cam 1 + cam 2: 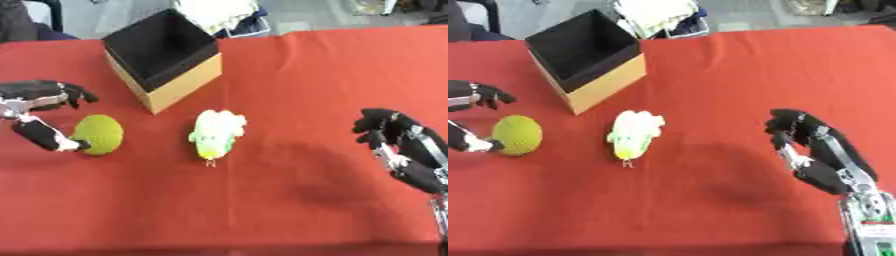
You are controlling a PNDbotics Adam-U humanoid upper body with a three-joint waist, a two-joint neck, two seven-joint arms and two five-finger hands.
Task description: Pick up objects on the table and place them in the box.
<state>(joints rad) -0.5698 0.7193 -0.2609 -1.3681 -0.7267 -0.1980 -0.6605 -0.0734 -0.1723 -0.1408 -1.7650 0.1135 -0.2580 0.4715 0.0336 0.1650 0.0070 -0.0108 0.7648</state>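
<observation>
A yellow-green knitted ball (98,133) lies on the red table at the left. My left hand (39,114) is spread around its left side, thumb tip touching the ball and fingers above it, not closed on it. A white and green soft toy (216,133) lies in the middle of the table. The open cardboard box (163,56) with a black inside stands behind them, tilted at an angle. My right hand (817,152) hovers at the right with fingers partly curled, holding nothing.
The red cloth (306,75) covers the whole table. Beyond its far edge lie white and blue things (229,17). The right hand's shadow (319,192) falls on the cloth to the right of the toy.
</observation>
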